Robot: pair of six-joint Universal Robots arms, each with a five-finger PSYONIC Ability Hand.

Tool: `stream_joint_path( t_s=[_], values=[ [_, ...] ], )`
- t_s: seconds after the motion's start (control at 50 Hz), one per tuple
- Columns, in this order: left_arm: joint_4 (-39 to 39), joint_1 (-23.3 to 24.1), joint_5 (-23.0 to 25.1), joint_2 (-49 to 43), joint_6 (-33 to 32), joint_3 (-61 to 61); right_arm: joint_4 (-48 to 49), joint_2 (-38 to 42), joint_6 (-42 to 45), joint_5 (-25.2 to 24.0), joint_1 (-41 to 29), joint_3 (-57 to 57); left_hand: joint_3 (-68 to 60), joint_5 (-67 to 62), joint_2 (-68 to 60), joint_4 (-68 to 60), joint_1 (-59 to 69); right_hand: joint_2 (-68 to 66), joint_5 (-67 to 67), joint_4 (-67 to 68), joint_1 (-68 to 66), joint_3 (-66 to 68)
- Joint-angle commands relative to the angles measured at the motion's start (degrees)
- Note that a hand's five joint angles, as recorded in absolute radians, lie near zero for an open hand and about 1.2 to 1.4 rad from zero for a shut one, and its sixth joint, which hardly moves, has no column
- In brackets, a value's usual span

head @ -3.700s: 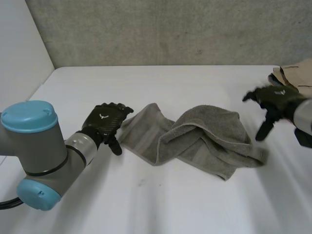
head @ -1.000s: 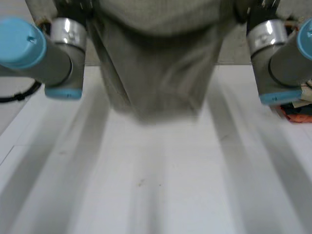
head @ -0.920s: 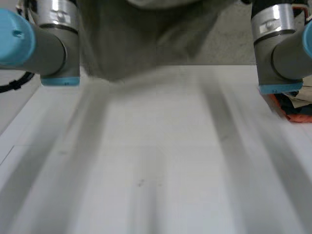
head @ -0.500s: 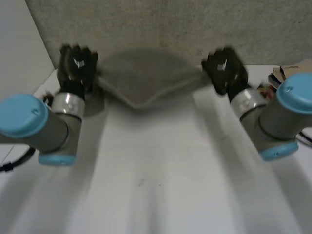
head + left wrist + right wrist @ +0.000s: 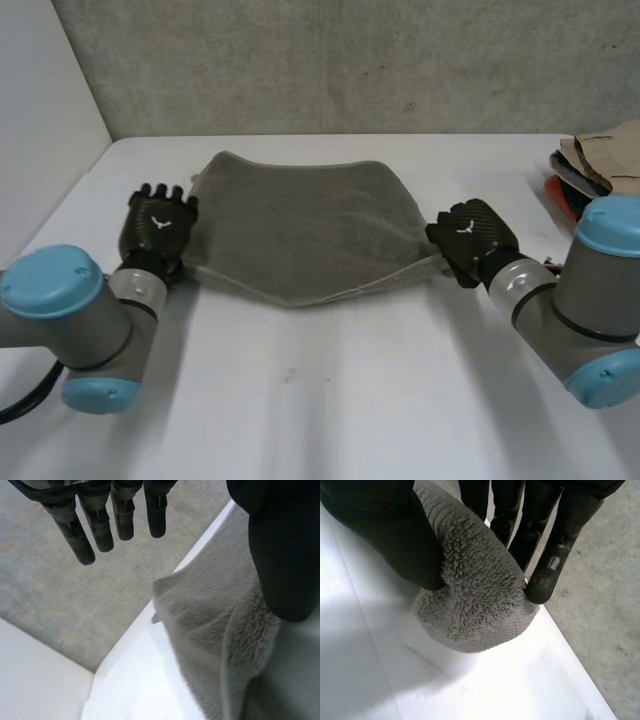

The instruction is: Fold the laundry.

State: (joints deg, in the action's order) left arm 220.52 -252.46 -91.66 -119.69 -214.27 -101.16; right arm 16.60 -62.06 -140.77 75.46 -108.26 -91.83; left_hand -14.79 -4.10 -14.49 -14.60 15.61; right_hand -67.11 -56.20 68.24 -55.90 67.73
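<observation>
Towel (image 5: 300,230) lies spread flat on the tabletop (image 5: 330,400) between the hands — likely laid out for a first fold. Right hand (image 5: 470,240) pinches one towel corner, thumb against fingers; left hand (image 5: 160,225), at the towel's other end, is loose — fingers straight.

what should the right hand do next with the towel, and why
Probably keep the right hand closed on its corner while the left hand takes hold too: the towel lies spread on the table, the left hand has straight fingers, gripping nothing, and the right hand alone pinches a bunched corner between thumb and fingers.
</observation>
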Motion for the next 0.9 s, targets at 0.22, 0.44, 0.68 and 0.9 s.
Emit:
stream_joint_path(
  t_s=[0.22, 0.44, 0.68, 0.9],
  values=[
    [-8.0, -6.0, 6.4, 0.8, 4.7, -0.8, -2.4, -1.8, -5.7, 0.7, 4.0, -1.1, -14.2, -14.9, -14.5, -14.4, 13.4, -12.9, -13.8, 11.8, -24.1, 12.3],
    [-17.4, -8.3, 13.1, 5.2, 10.9, -1.7, -2.9, -1.8, -5.8, 0.9, 4.0, -0.7, -14.8, -15.5, -15.1, -15.0, 13.9, -12.9, -13.8, 11.8, -24.1, 12.3],
    [-20.6, -13.6, 18.6, 6.3, 10.5, -1.1, -3.0, -1.8, -5.4, 0.9, 4.1, -0.7, -14.6, -15.3, -14.9, -14.8, 13.8, -12.9, -13.8, 11.8, -24.1, 12.3],
    [-20.7, -14.1, 17.9, 1.8, 3.3, 0.5, -3.0, -1.8, -5.6, 0.9, 4.1, -0.7, -15.1, -15.8, -15.4, -15.3, 14.3, -12.9, -13.8, 11.8, -24.1, 12.3]
  ],
)
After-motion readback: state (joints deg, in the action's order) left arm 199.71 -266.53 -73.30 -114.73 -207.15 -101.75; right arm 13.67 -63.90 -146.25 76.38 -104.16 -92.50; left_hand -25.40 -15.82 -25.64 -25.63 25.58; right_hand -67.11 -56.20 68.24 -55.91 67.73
